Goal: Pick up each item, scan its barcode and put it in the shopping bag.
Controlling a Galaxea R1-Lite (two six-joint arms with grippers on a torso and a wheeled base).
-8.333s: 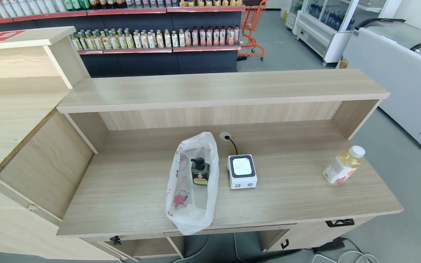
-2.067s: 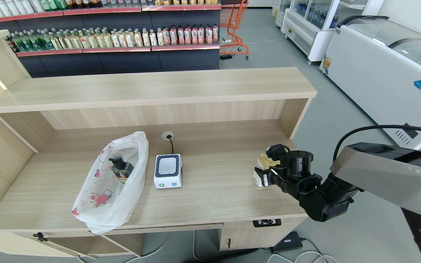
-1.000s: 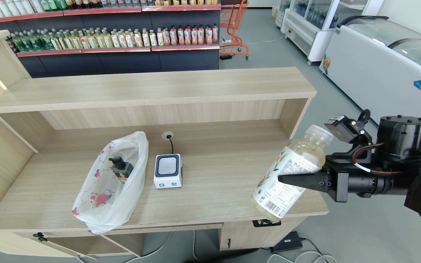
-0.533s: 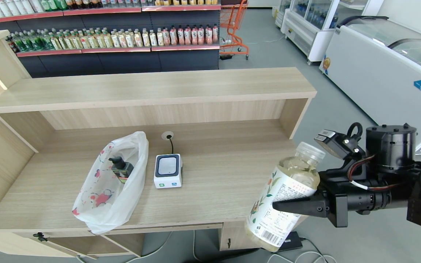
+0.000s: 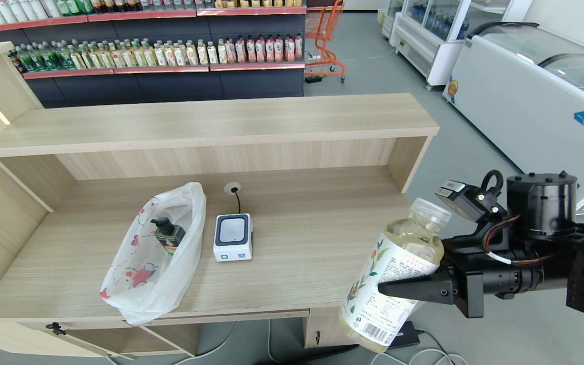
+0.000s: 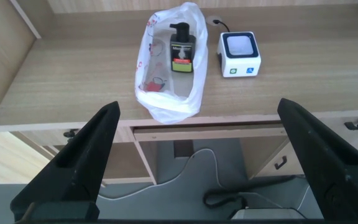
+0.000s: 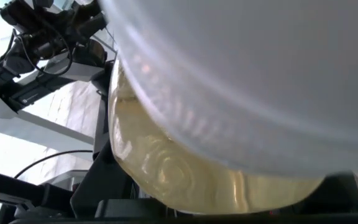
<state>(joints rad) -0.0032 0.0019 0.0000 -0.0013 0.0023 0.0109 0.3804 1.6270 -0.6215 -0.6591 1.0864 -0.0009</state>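
1. Right gripper (image 5: 409,278) is clamping the drink bottle (image 5: 392,261), tilted in air off the counter's (image 5: 317,253) right front corner.
2. Shopping bag (image 5: 142,271) is lying open beside the scanner (image 5: 232,237), holding a pump bottle (image 5: 169,236).
3. Left gripper (image 6: 197,111) is hovering wide open before the counter's front edge.

1. The counter (image 5: 317,253) has a wide bare stretch between the scanner (image 5: 232,236) and its right edge, so there is room to pass.
2. The bottle (image 5: 375,301) in my right gripper (image 5: 394,278) hangs off the near right corner, with air around it.
3. The shopping bag (image 5: 135,276) lies just left of the scanner, with a thin gap between them.
4. A cable (image 5: 238,202) runs from the scanner toward the far side.
5. A top shelf (image 5: 211,121) stands along the far side, and a side wall (image 5: 413,159) blocks the far right.
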